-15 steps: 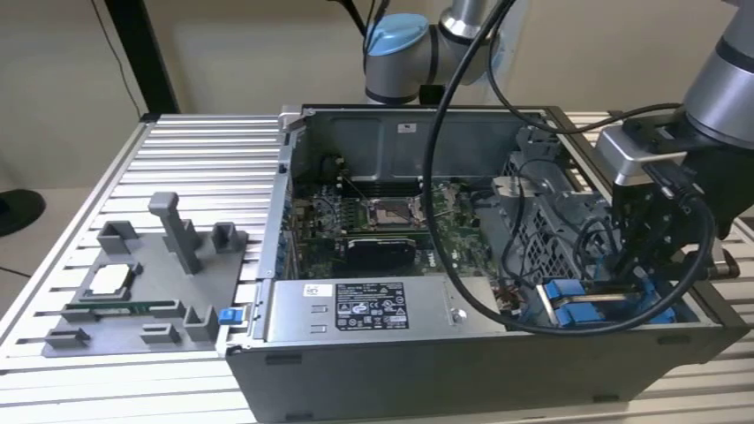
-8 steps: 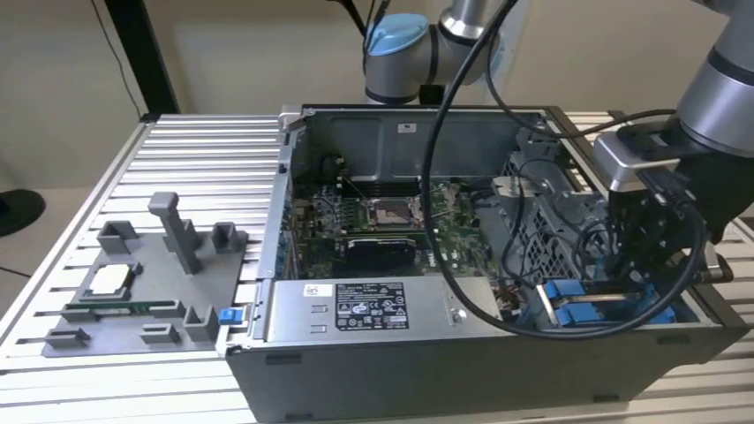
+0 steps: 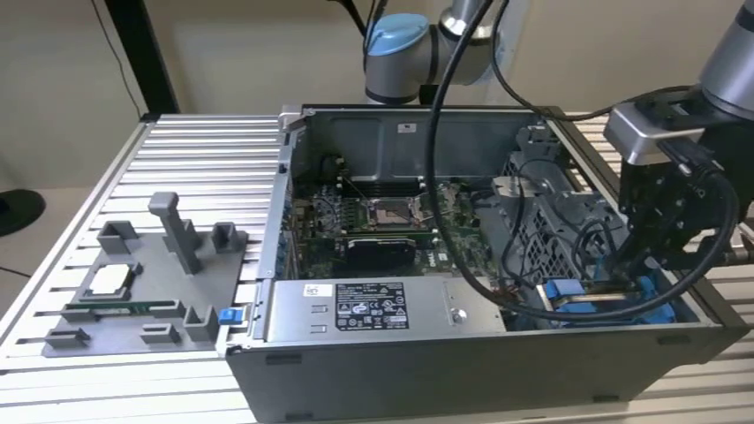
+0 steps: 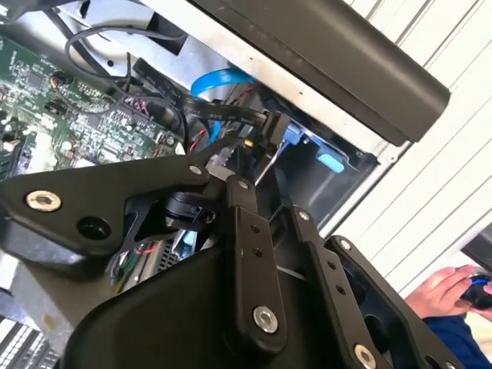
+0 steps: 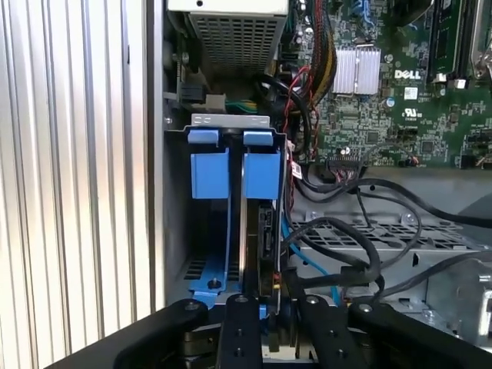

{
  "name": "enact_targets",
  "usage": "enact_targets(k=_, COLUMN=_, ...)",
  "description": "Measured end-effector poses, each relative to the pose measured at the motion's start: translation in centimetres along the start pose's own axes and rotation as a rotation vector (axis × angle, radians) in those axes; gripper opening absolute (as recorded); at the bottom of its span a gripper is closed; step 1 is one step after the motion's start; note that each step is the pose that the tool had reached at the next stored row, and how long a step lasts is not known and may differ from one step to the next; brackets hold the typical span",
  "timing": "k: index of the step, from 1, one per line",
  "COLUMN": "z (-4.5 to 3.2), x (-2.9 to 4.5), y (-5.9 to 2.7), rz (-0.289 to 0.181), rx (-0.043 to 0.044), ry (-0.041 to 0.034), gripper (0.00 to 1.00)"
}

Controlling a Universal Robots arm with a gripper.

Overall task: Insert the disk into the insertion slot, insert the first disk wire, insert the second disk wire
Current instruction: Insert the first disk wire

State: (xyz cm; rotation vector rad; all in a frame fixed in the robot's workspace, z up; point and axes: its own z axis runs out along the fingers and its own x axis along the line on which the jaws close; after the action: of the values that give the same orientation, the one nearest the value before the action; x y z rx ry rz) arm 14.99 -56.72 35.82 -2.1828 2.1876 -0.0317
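Here, the disk (image 5: 260, 231) sits edge-on inside the insertion slot (image 5: 229, 246), with its blue frame tabs up by the cage rim. In the exterior view that bay lies at about four o'clock in the open computer case (image 3: 471, 371). The gripper (image 5: 280, 311) reaches down into it, and its fingers (image 5: 238, 330) are pinched together on a black wire plug (image 4: 273, 127) at the disk's end. A blue data cable (image 4: 219, 81) curls just beside the plug. The grey power-supply box (image 3: 353, 307) lies at nine o'clock from the bay. A grey jig (image 3: 141, 283) rests on the slatted surface (image 3: 200, 168), well apart. A person's hand (image 4: 442, 290) shows in the second wrist view.
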Motion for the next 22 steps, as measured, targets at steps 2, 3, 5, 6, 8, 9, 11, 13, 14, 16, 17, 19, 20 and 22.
enact_targets(k=2, z=0.00, x=0.09, y=-0.11, rz=0.000, rx=-0.0004, ry=-0.0017, gripper=0.00)
enact_targets(k=3, z=0.00, x=0.23, y=-0.31, rz=0.000, rx=-0.0012, ry=-0.0048, gripper=0.00)
enact_targets(k=5, z=0.02, x=0.42, y=-0.77, rz=0.001, rx=-0.0029, ry=-0.0108, gripper=0.00)
enact_targets(k=6, z=0.02, x=0.50, y=-1.05, rz=0.001, rx=-0.0037, ry=-0.0140, gripper=0.00)
enact_targets(k=8, z=0.04, x=0.59, y=-1.55, rz=0.001, rx=-0.0047, ry=-0.0229, gripper=0.00)
enact_targets(k=9, z=-0.05, x=0.60, y=-1.62, rz=0.001, rx=-0.0048, ry=-0.0310, gripper=0.00)
enact_targets(k=11, z=-0.33, x=0.59, y=-1.64, rz=-0.001, rx=-0.0074, ry=-0.0392, gripper=0.00)
enact_targets(k=13, z=-0.52, x=0.61, y=-1.80, rz=-0.001, rx=-0.0119, ry=-0.0462, gripper=0.00)
enact_targets(k=14, z=-0.56, x=0.63, y=-1.95, rz=-0.001, rx=-0.0132, ry=-0.0499, gripper=0.00)
enact_targets(k=16, z=-0.55, x=0.76, y=-2.33, rz=-0.001, rx=-0.0144, ry=-0.0556, gripper=0.00)
enact_targets(k=17, z=-0.55, x=0.85, y=-2.51, rz=-0.001, rx=-0.0149, ry=-0.0578, gripper=0.00)
enact_targets(k=19, z=-0.52, x=0.99, y=-2.87, rz=-0.001, rx=-0.0205, ry=-0.0580, gripper=0.00)
enact_targets(k=20, z=-0.50, x=1.07, y=-3.02, rz=-0.001, rx=-0.0243, ry=-0.0581, gripper=0.00)
enact_targets(k=22, z=-0.46, x=1.19, y=-3.35, rz=-0.001, rx=-0.0366, ry=-0.0583, gripper=0.00)
